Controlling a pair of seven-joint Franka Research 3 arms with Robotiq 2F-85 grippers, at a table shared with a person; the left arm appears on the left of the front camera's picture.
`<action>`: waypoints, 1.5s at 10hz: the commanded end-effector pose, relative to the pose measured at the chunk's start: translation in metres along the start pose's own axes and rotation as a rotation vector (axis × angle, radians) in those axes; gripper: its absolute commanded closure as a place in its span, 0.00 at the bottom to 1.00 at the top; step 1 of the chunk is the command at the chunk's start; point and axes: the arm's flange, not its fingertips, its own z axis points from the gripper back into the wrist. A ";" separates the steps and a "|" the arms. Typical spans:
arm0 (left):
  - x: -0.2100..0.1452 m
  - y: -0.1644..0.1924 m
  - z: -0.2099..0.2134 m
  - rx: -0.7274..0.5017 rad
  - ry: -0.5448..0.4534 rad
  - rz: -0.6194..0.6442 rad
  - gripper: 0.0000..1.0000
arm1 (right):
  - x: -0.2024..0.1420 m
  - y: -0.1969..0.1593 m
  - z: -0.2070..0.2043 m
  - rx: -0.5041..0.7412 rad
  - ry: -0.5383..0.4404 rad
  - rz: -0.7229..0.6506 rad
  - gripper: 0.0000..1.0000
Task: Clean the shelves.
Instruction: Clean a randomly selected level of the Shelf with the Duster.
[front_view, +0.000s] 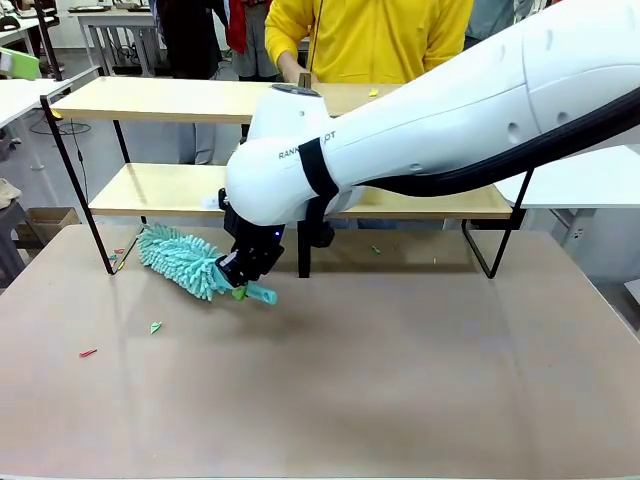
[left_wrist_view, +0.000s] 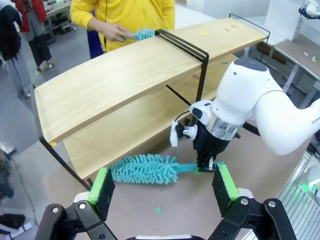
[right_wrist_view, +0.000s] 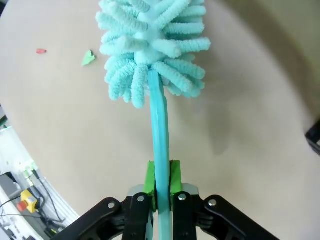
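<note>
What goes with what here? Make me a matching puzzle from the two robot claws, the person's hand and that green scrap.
Things:
1. right gripper
2. left gripper
3. person's hand
4. green scrap

States:
A. lying loose on the tabletop
B. open, holding nothing
C. shut on the handle of the teal duster
D. holding a second teal duster at the top shelf

Pairs: 1-C, 2-B, 3-D, 4-A

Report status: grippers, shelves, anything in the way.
Right gripper shut on duster, left gripper open. Shelves: scraps on top board. Person's hand with second duster there.
</note>
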 end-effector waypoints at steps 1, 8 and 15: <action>0.001 -0.001 0.000 0.014 0.002 0.005 0.00 | 0.023 0.017 0.001 -0.013 0.007 0.027 0.88; 0.001 -0.001 0.000 0.014 0.002 0.005 0.00 | 0.034 0.034 0.004 -0.073 0.061 0.107 0.88; 0.001 -0.001 0.000 0.014 0.002 0.005 0.00 | -0.029 0.039 0.054 0.101 0.350 0.385 0.88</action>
